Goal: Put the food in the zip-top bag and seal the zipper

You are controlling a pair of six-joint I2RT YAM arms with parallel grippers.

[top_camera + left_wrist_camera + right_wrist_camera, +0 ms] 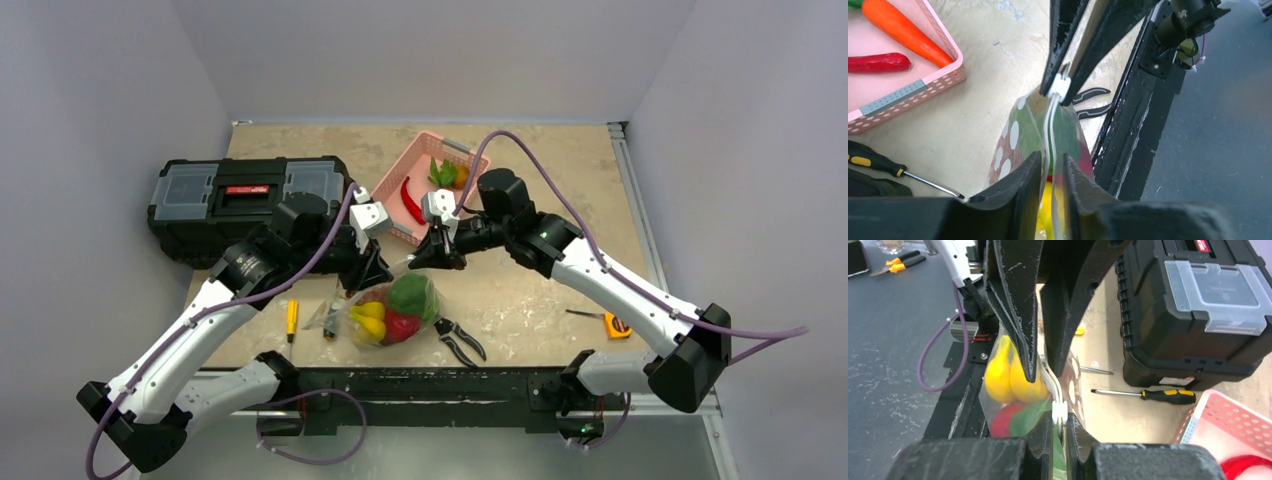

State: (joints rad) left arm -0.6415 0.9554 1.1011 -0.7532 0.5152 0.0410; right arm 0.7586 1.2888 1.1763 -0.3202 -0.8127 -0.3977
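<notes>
- Top external view: a beige table (560,200) fills the scene, with both arms reaching in from its near edge and meeting near the middle.
- A black toolbox (240,205) with clear lid compartments sits at the back left.
- A pink basket (408,165) stands at the back centre, to the right of the toolbox. It holds a red chili (411,200) and an orange carrot (903,30).
- The zip-top bag (392,310) rests on the table near the front edge, between the two arms, with its rim lifted toward the grippers.
- The food is inside the bag: a green pepper (412,295) on top, yellow fruit (370,320) at the left and a red fruit (402,325) below.
- The left gripper (378,270) is at the left end of the rim. Its fingers (1028,175) are nearly together, slightly open around the plastic and strip.
- The right gripper (425,258) faces it from the right, fingers (1075,432) pressed tight on the same strip.
- Black pliers (460,340) lie just right of the bag.
- A yellow-handled screwdriver (292,318) lies to its left.
- The zipper (1048,125) runs as a pale wavy line between the two grippers.
- A small white slider (1059,412) sits on the strip right at the right gripper's fingertips.
</notes>
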